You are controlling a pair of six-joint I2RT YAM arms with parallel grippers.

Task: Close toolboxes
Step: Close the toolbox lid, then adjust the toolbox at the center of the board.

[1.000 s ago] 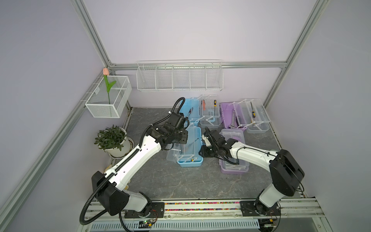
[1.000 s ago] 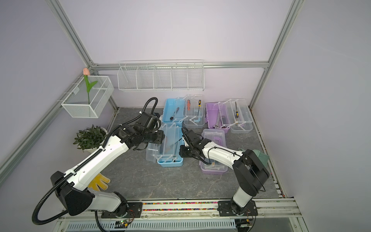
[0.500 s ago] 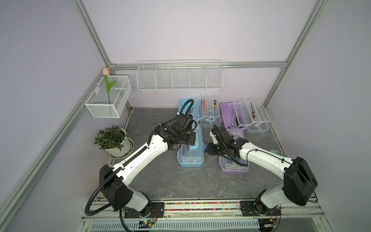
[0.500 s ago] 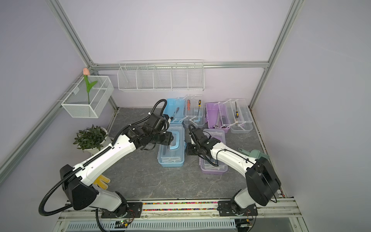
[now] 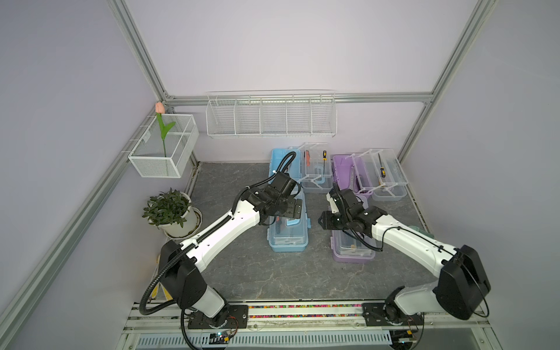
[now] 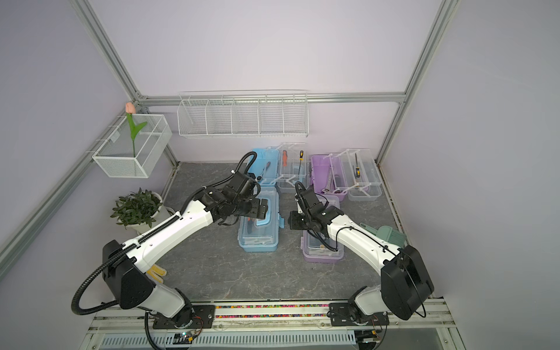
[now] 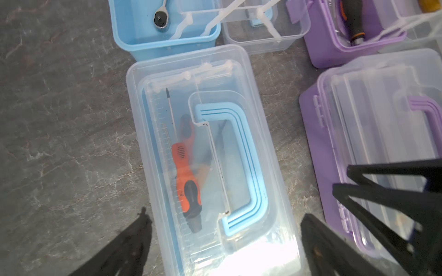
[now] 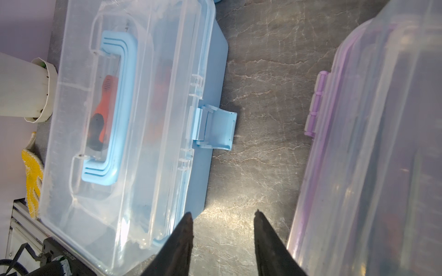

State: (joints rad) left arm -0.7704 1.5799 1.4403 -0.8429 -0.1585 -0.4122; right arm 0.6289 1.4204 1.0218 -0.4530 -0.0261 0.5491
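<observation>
The blue toolbox (image 8: 134, 119) had its latch (image 8: 216, 127) sticking out. The right claw (image 8: 223, 212), apart beside the toolbox, likely needed to push the latch flat. The left claw (image 7: 223, 212) hung apart above it.

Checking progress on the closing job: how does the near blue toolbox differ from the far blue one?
The near blue toolbox has its clear lid down; the far blue toolbox stands open, trays swung out. An orange screwdriver shows under the near lid; a ratchet lies in the far one. Both have light-blue bases.
</observation>
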